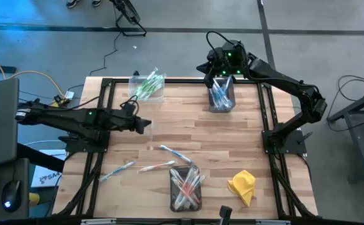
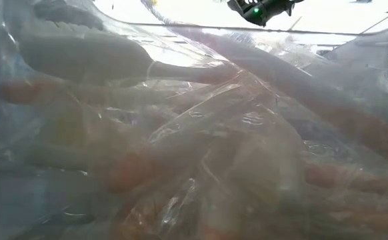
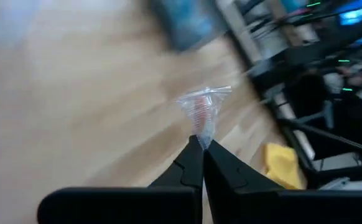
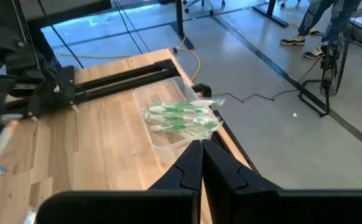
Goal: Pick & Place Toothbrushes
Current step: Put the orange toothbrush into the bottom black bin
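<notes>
Two grippers, both closed: the left gripper (image 3: 201,144) pinches a wrapped toothbrush (image 3: 202,111) above the tabletop's (image 1: 232,134) middle, toward the left edge; the right gripper (image 4: 201,144) holds nothing over the far edge. Three loose toothbrushes (image 1: 157,165) lie near the front edge, others in bins (image 1: 186,187).

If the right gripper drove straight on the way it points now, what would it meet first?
Probably the clear bin holding the green toothbrushes: it lies just ahead of the shut right gripper in the right wrist view, at the table's far edge. Depth is unclear, so it might pass above it.
</notes>
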Controlling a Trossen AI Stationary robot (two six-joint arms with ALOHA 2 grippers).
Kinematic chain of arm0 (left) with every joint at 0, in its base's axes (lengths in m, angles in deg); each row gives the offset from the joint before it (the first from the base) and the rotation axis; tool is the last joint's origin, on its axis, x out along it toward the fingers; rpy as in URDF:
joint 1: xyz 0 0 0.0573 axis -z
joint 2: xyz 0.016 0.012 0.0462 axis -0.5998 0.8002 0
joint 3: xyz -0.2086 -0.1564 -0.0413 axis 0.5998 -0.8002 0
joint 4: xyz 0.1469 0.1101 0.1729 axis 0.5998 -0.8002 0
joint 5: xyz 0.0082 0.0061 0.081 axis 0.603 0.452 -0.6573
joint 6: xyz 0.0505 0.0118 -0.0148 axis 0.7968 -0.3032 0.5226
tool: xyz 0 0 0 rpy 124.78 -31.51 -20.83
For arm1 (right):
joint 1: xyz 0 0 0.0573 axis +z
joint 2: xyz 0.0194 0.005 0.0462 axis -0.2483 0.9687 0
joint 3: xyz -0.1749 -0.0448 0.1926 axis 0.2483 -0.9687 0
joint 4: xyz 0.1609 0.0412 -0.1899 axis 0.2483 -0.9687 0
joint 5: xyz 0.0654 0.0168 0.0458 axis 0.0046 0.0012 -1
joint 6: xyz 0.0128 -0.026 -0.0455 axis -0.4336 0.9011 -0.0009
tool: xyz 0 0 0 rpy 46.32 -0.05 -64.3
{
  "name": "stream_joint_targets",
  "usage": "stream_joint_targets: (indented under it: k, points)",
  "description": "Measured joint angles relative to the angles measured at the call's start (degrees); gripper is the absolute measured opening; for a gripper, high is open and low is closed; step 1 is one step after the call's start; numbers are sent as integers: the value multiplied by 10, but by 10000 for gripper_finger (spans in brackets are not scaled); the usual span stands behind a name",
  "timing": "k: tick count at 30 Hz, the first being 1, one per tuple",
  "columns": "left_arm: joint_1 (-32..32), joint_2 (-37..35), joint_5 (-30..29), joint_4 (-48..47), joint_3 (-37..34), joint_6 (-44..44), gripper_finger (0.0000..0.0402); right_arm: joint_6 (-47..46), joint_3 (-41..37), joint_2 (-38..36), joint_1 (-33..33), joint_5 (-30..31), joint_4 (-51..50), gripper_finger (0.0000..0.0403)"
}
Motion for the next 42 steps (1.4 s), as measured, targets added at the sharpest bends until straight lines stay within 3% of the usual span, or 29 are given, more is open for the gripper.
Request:
stream_joint_targets:
  k: [7,13,25,33,42]
  points:
    - [-6,5,-27,210,1,229,0,-64,0,0,8,-2,24,3]
    - [-55,25,-17,328,1,308,0,-108,0,0,28,-2,26,2]
    - [-167,93,119,318,46,320,0,-114,0,0,93,1,22,2]
    - [-221,162,195,299,116,386,0,-99,0,0,106,2,23,2]
    - [-264,166,219,200,205,463,0,-77,0,0,95,3,27,2]
